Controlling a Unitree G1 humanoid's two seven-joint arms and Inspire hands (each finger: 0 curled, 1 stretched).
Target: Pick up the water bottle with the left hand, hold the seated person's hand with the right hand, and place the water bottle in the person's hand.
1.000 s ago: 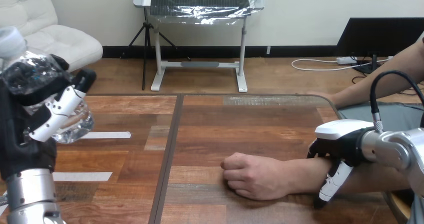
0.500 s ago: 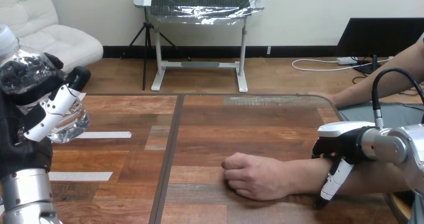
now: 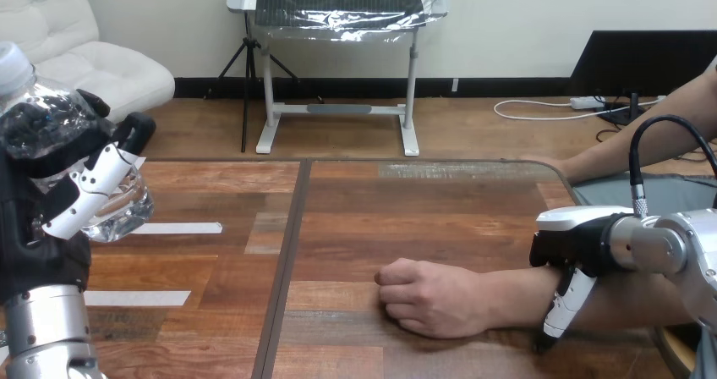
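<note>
The left hand (image 3: 46, 214) is raised at the view's left, well above the bench (image 3: 380, 201), and it is clamped on the water bottle (image 3: 55, 121) — its fingers (image 3: 84, 194) wrap across the front of the clear body. The bottle leans with its cap toward the upper left corner and its base toward the bench, clear of the surface.

The person's hand (image 3: 431, 299) rests on the bench near the front edge, right of the middle seam, closed into a loose fist with the knuckles toward the view's left. The forearm (image 3: 516, 299) runs from it toward the right edge.

The right hand (image 3: 575, 248) sits on top of that forearm, back from the wrist — its fingers curl down over the near side of the arm and grip it. The silver right forearm (image 3: 668, 248) comes in from the right edge.

Two white tape strips (image 3: 173, 227) lie flat on the bench's left half, below the raised bottle. The bottle and the person's fist are well apart.
</note>
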